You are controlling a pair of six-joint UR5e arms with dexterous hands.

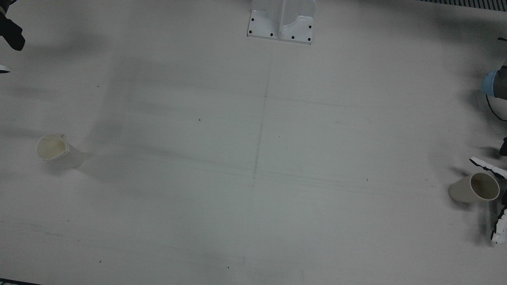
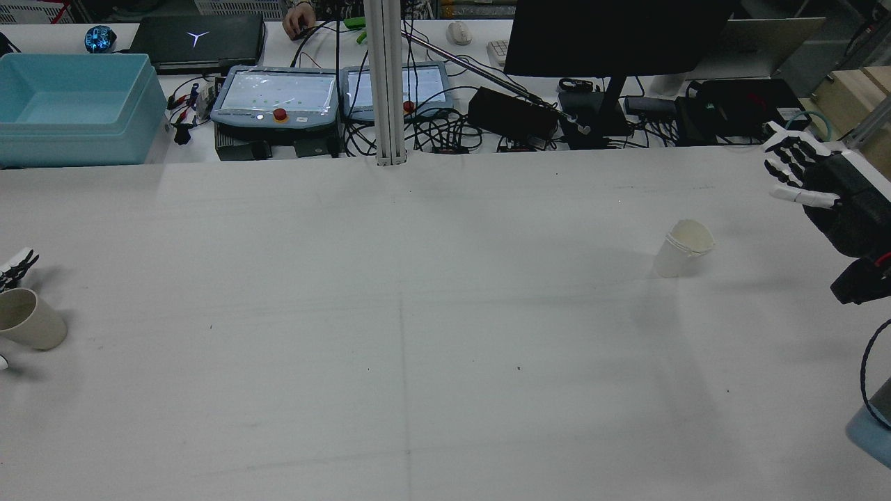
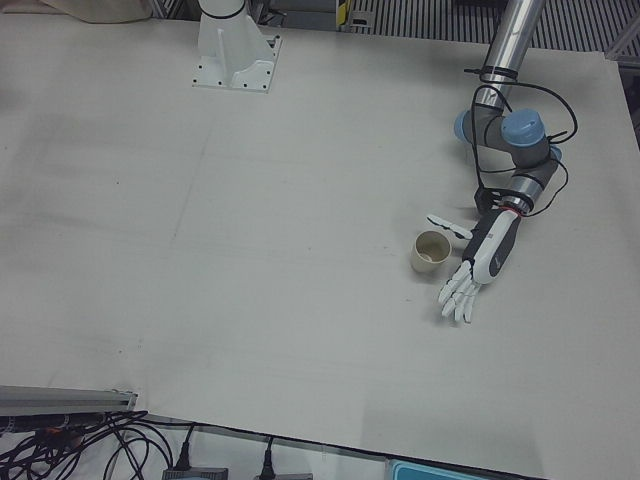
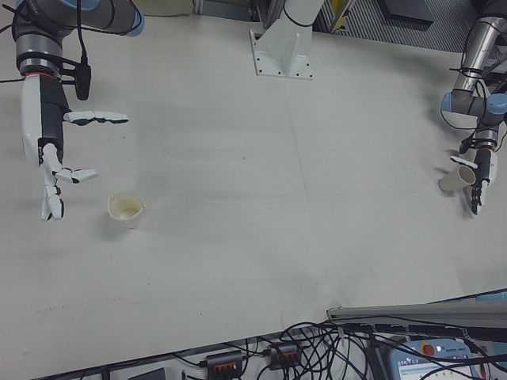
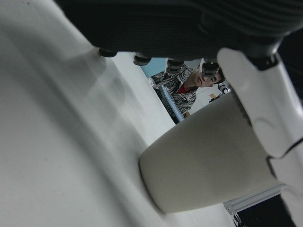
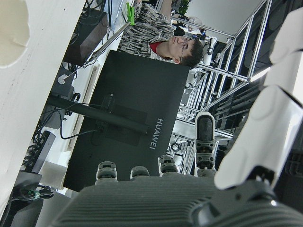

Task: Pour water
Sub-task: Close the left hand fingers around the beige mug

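A beige cup (image 3: 430, 252) stands on the table, on my left arm's side; it also shows in the front view (image 1: 475, 188) and the rear view (image 2: 28, 319). My left hand (image 3: 485, 255) is open around it, palm facing the cup, thumb on one side and fingers (image 3: 458, 298) on the other. The left hand view shows the cup (image 5: 208, 161) close against the palm. A crumpled white cup (image 4: 125, 208) stands on my right arm's side, also in the rear view (image 2: 684, 247). My right hand (image 4: 51, 150) hangs open above the table beside it, apart from it.
The arm pedestal (image 1: 281, 23) stands at the table's far middle edge. Beyond the table in the rear view are a monitor (image 2: 612, 35), teach pendants (image 2: 278, 94), a blue bin (image 2: 69, 104), cables and a post (image 2: 386, 83).
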